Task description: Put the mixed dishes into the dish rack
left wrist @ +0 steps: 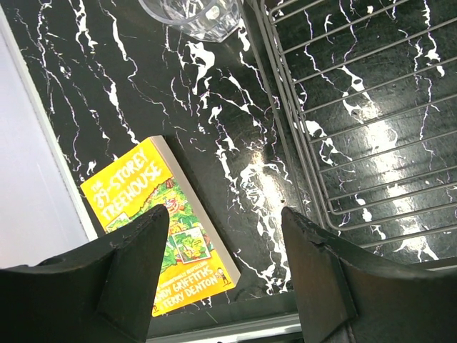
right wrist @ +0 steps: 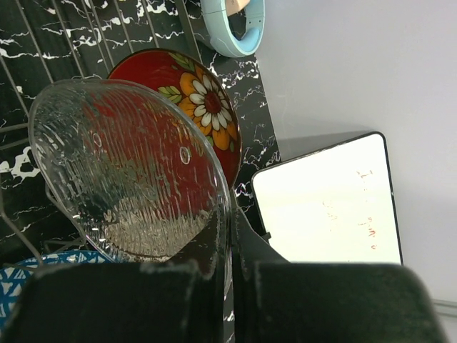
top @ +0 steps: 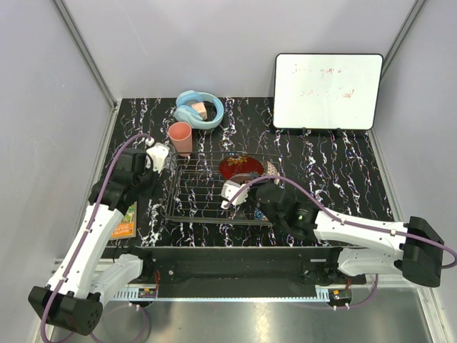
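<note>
Near the worktop's left edge lies the orange book [left wrist: 143,186]. The left gripper [left wrist: 223,214] hangs between it and the chrome dish rack [top: 203,189], fingers spread and holding nothing. A clear glass tumbler [left wrist: 189,14] stands just beyond. The salmon-pink cup [top: 181,137] stands by the rack's far left corner. Over the rack's right half, mid-worktop, the right gripper [right wrist: 230,236] pinches the rim of the clear glass bowl [right wrist: 128,171]. The bowl is tilted on edge in front of the red flowered lacquer dish [right wrist: 207,107].
</note>
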`<move>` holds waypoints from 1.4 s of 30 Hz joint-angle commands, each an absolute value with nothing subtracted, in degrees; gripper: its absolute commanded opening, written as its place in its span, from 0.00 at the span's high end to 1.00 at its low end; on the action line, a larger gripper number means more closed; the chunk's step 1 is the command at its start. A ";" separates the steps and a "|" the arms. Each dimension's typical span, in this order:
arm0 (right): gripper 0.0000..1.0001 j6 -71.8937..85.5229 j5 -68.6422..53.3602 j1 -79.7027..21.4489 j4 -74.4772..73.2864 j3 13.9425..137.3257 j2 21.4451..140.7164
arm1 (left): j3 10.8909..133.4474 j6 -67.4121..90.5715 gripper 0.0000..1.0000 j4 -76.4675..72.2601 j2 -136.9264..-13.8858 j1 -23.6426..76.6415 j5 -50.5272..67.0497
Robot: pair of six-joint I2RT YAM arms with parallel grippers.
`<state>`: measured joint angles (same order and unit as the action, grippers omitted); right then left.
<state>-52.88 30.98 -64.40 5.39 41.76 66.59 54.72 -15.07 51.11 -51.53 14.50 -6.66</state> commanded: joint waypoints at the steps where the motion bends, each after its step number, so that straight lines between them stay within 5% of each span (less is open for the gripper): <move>1: 1.00 -49.22 27.16 -65.30 1.76 41.04 69.96 | 54.93 -15.73 0.32 49.40 -50.01 14.15 -8.26; 26: 1.00 -47.99 38.58 -67.50 -1.30 38.50 66.71 | 54.14 -16.17 0.32 48.78 -49.75 14.15 -8.00; 42: 1.00 -37.28 42.62 -67.50 -6.50 44.91 75.49 | 54.67 -17.05 0.32 49.13 -50.45 14.24 -8.97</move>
